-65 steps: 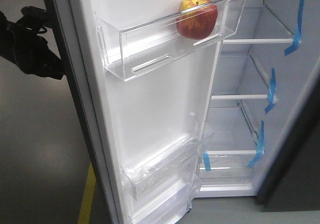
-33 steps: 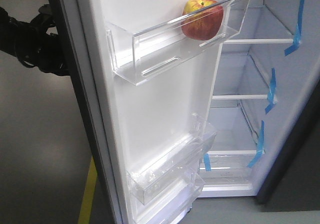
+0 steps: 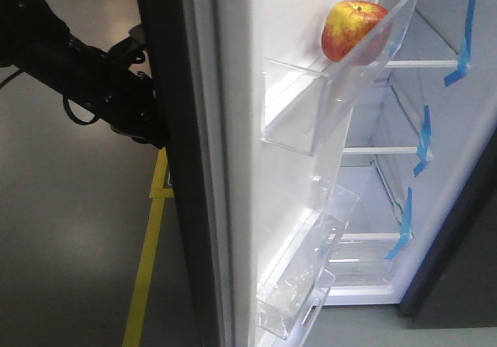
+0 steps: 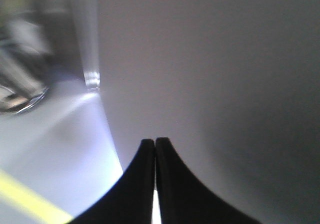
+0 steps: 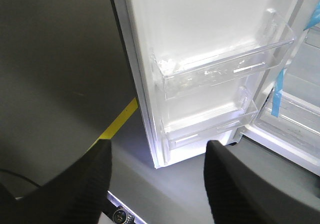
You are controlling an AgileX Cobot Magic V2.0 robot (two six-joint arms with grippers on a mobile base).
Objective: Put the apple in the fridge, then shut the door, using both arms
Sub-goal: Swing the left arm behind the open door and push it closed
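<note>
Over the last second the door (image 3: 241,207) has swung well round toward the fridge (image 3: 466,207). Its white inner face, broad to the front camera a moment ago, now shows more slanted, and the left arm (image 3: 78,64) has come forward along the door's grey outer side. The apple (image 3: 353,30) has ridden round with it. It lies in the clear upper bin (image 3: 311,122) on the door's inner face, toward the door's far end, and has not rolled out. The left gripper (image 4: 154,142) has its fingers pressed together on nothing, tips close against the door's flat outer face, which looks like a push. The right gripper (image 5: 160,144) hangs with fingers spread and empty, held back from the door, looking at the lower bins (image 5: 220,68). The placing looks done and the closing under way but unfinished, since past the door's inner side the glass shelves (image 3: 373,150) and blue tape (image 3: 464,32) remain in plain view. On the door's outer side the floor (image 3: 70,246) is smooth dark grey, with a yellow line (image 3: 147,261) running just beside the door's edge.
</note>
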